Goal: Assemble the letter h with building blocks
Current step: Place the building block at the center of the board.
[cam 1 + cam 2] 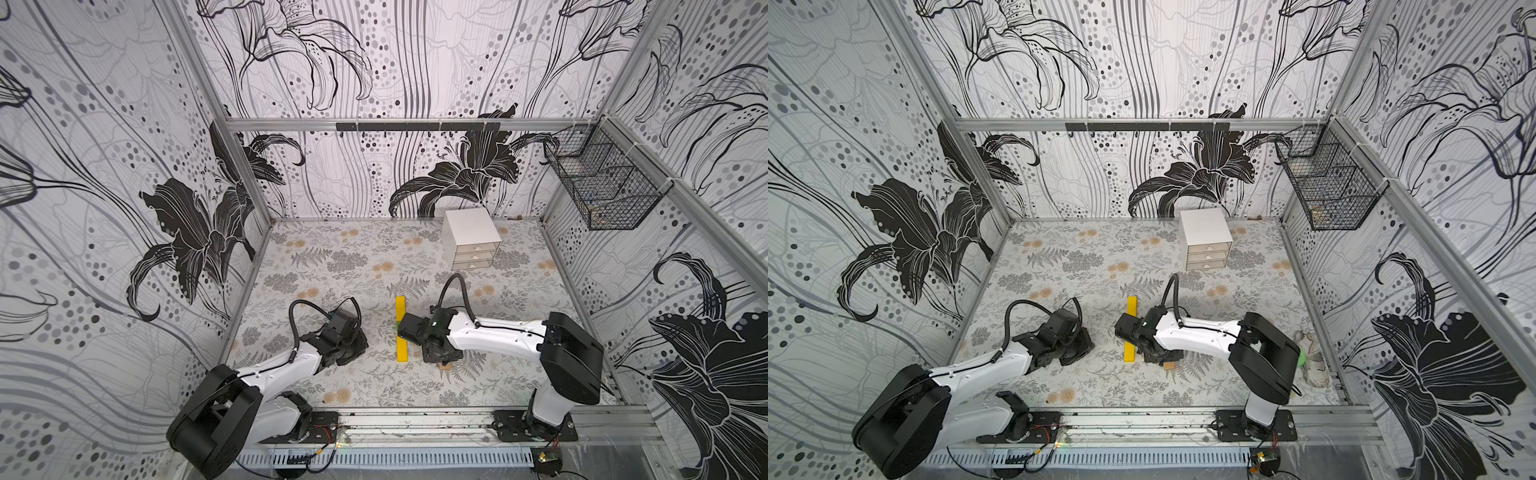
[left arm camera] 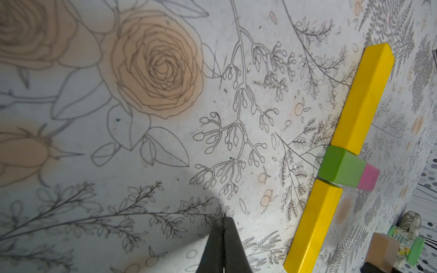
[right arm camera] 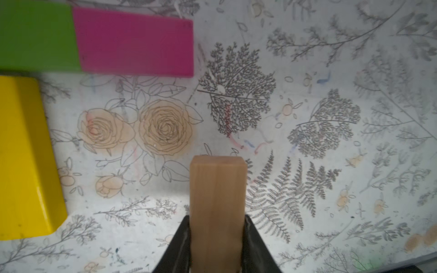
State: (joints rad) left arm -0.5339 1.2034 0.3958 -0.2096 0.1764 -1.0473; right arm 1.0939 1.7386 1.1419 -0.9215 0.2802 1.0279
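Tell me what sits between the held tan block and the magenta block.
Nothing. In the right wrist view, only bare flower-printed table surface separates the tan block from the magenta block.

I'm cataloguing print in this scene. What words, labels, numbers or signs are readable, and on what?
No text is readable.
Green-lidded container: printed label, too small and blurred to read.
Green block, magenta block, tan wood block, yellow block, second yellow block: no markings.
White drawer unit: no markings visible.
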